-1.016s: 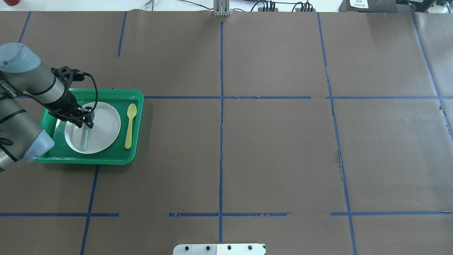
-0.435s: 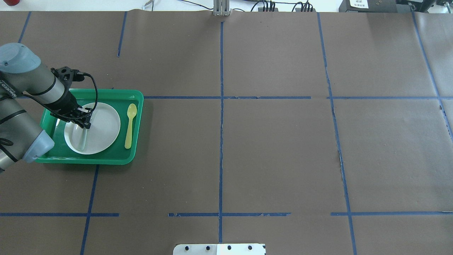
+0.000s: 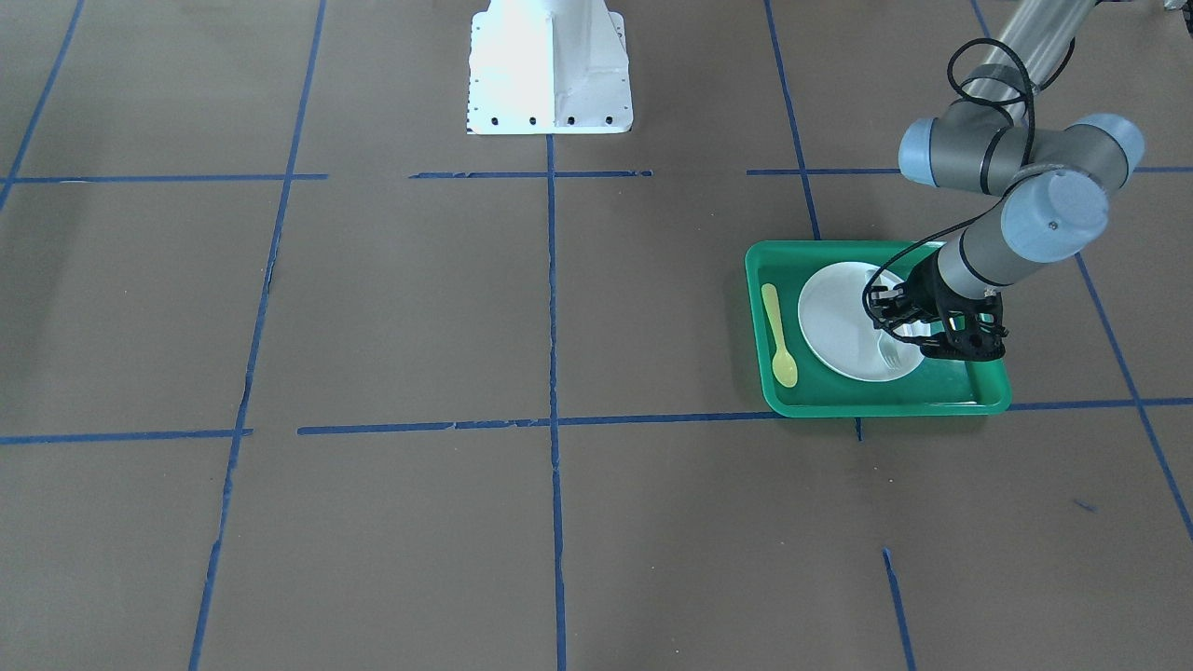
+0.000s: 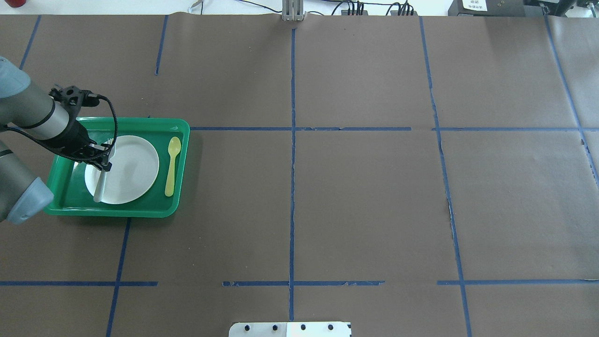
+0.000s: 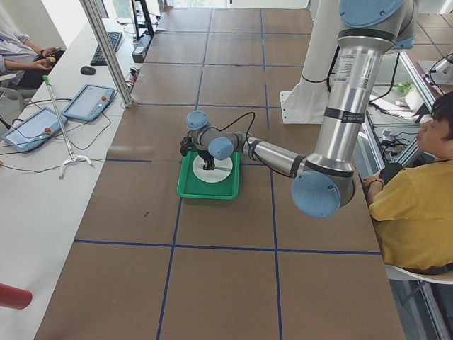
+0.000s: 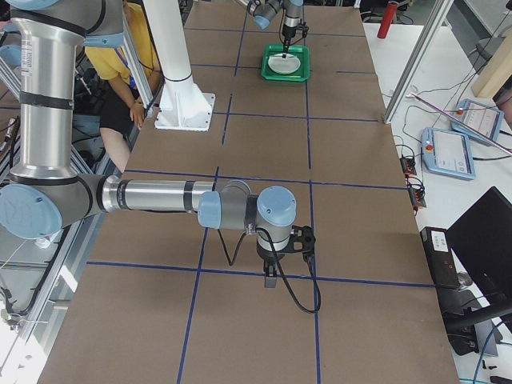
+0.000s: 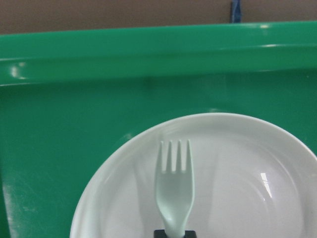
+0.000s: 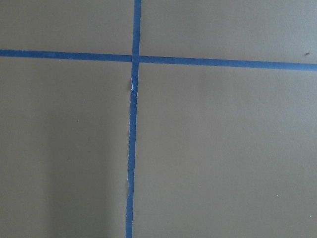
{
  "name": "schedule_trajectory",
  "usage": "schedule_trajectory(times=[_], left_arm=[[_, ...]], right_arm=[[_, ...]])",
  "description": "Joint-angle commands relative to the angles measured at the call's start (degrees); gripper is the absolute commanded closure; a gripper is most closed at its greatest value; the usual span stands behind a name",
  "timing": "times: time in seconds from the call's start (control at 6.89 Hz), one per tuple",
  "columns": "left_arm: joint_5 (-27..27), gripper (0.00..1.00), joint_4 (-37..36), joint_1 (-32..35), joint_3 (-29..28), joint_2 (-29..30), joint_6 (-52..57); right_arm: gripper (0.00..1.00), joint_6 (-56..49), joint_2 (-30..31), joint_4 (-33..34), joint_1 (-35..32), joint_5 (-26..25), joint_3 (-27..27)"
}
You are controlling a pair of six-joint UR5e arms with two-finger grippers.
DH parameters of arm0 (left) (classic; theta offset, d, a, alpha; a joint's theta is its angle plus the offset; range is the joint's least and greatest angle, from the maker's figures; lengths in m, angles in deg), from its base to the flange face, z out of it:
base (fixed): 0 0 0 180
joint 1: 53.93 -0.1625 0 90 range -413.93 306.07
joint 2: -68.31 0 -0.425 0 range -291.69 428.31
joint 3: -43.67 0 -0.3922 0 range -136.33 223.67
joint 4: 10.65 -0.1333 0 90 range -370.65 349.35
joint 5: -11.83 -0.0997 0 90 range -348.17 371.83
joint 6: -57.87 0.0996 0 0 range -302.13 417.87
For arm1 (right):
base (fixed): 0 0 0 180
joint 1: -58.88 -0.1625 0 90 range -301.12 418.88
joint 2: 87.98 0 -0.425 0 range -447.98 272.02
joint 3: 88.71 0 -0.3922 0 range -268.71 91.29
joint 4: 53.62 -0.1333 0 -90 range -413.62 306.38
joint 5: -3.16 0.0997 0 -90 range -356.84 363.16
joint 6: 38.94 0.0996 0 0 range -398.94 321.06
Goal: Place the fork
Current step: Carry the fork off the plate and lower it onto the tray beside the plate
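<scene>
Front-facing view: the left gripper (image 3: 937, 345) hangs, fingers down, over the side of the plate (image 3: 839, 317) on the robot's left. Of the fork (image 3: 892, 355) only pale tines show, poking out over the plate. The plate sits in a green tray (image 3: 885, 408), and a yellow spoon (image 3: 778, 337) lies just beside the plate on its other side.

Overhead view: the fork runs through the gripper. Its tines point away from the robot and its handle end reaches the plate's left rim. The fingers are drawn in narrow on the fork's middle.

Left side view: the gripper stands over the plate, too small to tell more.

Right side view: the right gripper (image 6: 272, 276) hangs well apart from the plate, over brown paper. I cannot tell how far its fingers are open.

Left wrist view: the fork's head sits over the plate's inside, tines toward the tray wall. Dark pads (image 7: 173, 233) pinch its neck at the bottom edge. Soft shadows on either side suggest it is held clear of the plate.

Right wrist view: only paper and crossed blue tape, with no fingers in view.

This looks like the carry step: the fork is gripped and not yet set down. The likely spot is the tray floor left of the plate, mirroring the spoon. That calls for a short shift past the rim and a lowering until the fork lies flat. Only then should the fingers open, with care that the handle does not catch the rim.
</scene>
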Motion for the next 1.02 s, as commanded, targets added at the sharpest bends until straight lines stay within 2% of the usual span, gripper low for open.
schedule_trajectory(times=[0.0, 0.29, 0.58, 0.87], left_arm=[[-0.2, 1.00, 0.0, 4.1, 1.3, -2.9, 4.9], [-0.1, 1.00, 0.1, 5.4, -3.0, -3.4, 5.4], [0.1, 1.00, 0.5, 5.2, -8.2, -0.4, 4.5], [0.1, 1.00, 0.7, 4.7, -9.7, 1.6, 2.3]], right_arm=[[0.00, 0.0, 0.0, 0.0, 0.0, 0.0, 0.0], [0.00, 0.0, 0.0, 0.0, 0.0, 0.0, 0.0], [0.00, 0.0, 0.0, 0.0, 0.0, 0.0, 0.0], [0.00, 0.0, 0.0, 0.0, 0.0, 0.0, 0.0]])
